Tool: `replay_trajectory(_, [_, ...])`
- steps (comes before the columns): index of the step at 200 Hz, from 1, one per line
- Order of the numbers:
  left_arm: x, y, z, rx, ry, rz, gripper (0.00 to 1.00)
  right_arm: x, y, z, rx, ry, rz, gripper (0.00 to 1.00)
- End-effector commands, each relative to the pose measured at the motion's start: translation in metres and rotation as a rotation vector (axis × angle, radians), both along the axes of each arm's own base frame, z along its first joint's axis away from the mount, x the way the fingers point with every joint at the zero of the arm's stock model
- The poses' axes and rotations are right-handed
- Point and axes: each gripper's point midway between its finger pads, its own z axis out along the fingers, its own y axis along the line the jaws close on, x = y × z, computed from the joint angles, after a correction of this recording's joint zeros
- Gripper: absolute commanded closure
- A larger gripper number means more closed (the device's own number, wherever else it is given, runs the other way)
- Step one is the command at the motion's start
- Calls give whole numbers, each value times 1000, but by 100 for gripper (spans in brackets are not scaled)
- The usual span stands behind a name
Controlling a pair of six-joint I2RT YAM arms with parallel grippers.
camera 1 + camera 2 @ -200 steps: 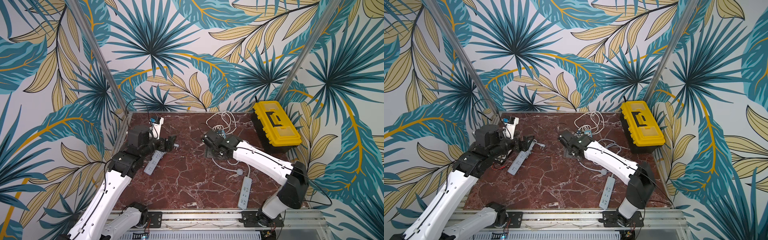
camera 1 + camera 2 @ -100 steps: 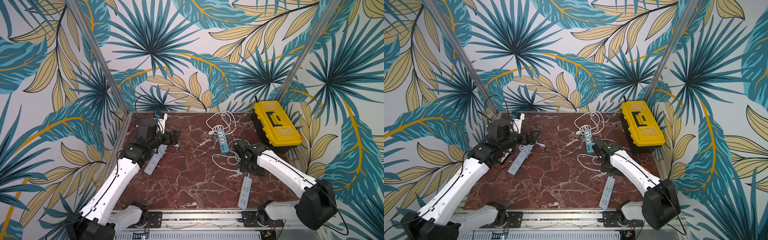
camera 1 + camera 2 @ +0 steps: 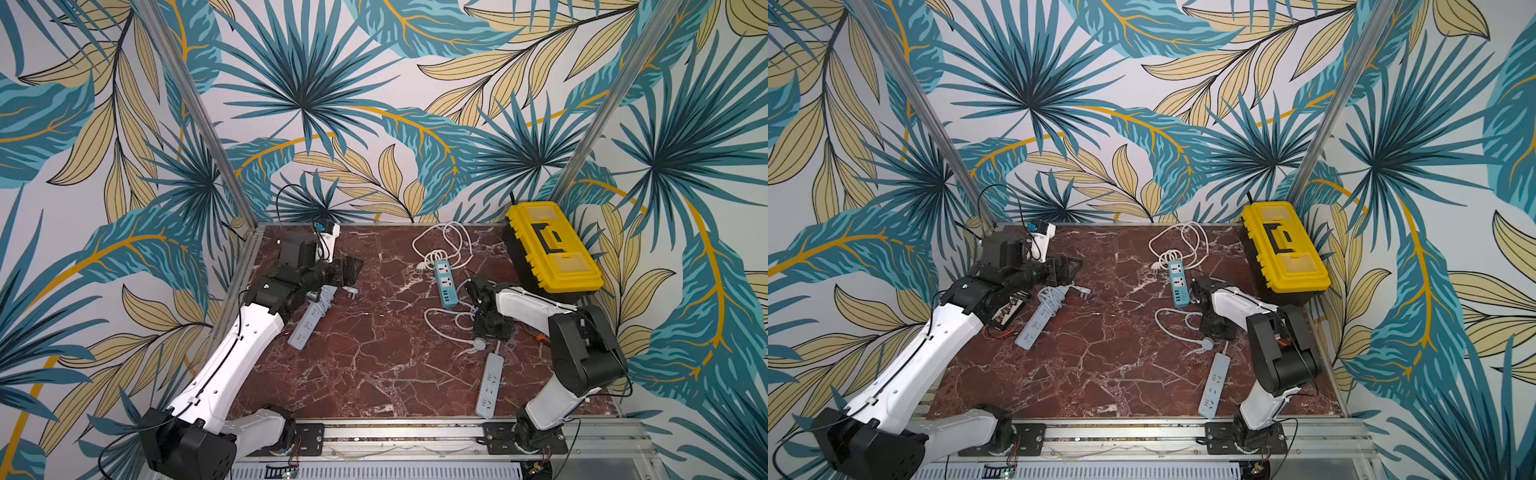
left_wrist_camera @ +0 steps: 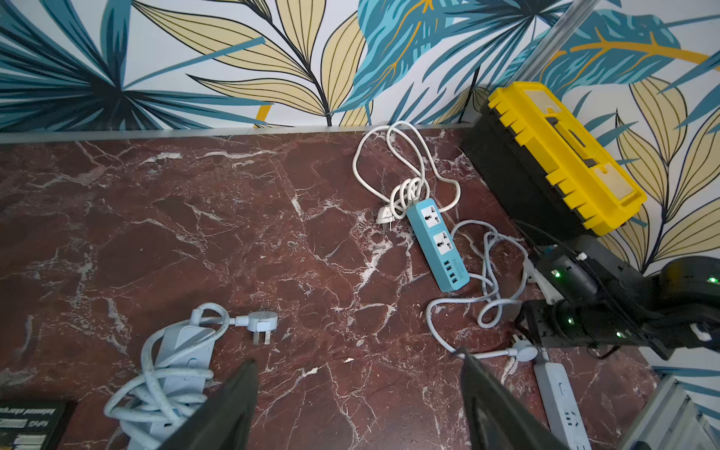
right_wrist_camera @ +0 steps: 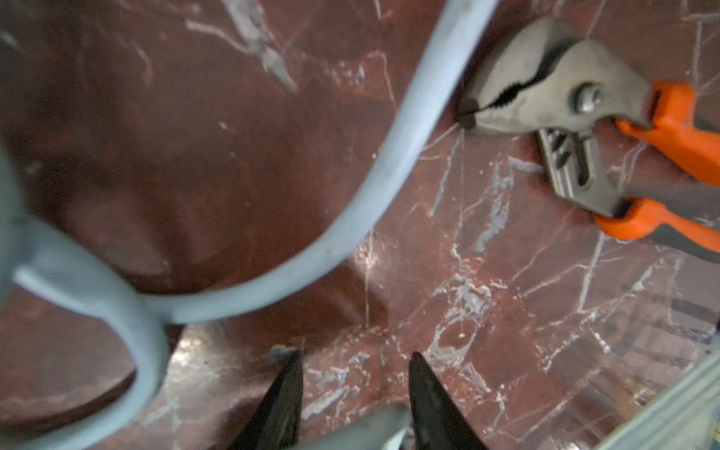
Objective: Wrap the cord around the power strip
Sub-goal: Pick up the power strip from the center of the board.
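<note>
Red marble desk, three power strips lying on it.

Front strip: pale grey, flat, near the front edge toward the right corner, long axis running front to back. Its loose cord is not wound on it. The cord sprawls in open loops on the marble behind the strip, toward mid-desk. Its round plug lies near the strip's rear end.

Right gripper: pointing down over those loops, close to the marble, between the round plug and the right edge. In the right wrist view the jaws stand partway apart, with bare marble showing between the tips. The loose cord curves past ahead of the tips, not between them. A blurred grey shape sits lower between the fingers; cannot tell what it is. Pliers with orange handles lie just beside the cord.

Left gripper: above the desk near the left edge, toward the back. The left wrist view shows its jaws wide apart with nothing between them.

Wrapped strip: pale grey, near the left edge, just in front of the left gripper. Its cord is bundled round the rear half, and the plug lies free on the marble beside it.

Teal strip: right of centre, toward the back. Its white cord is partly coiled at the rear end; the rest loops toward the back edge.

Toolbox: yellow lid, black body, back right corner, lid down.
</note>
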Motion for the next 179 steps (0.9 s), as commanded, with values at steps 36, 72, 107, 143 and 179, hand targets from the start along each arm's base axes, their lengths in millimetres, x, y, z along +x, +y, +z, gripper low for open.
replay_trajectory(36, [-10, -19, -2, 27, 36, -38, 29, 11, 16, -10, 129, -25, 50, 79])
replay_trajectory(72, [-18, -24, -1, 18, 62, -59, 34, 9, 27, 45, 209, -144, 104, 93])
replay_trajectory(107, [-37, -55, -18, 23, 127, -143, 26, 4, 54, 133, 376, -312, 156, 99])
replay_trajectory(143, [-59, -103, -39, -15, 237, -273, 16, 23, 93, 216, 614, -529, 119, 100])
replay_trajectory(179, [-81, -167, -41, -106, 131, -480, 2, 57, 123, 278, 758, -698, 55, 100])
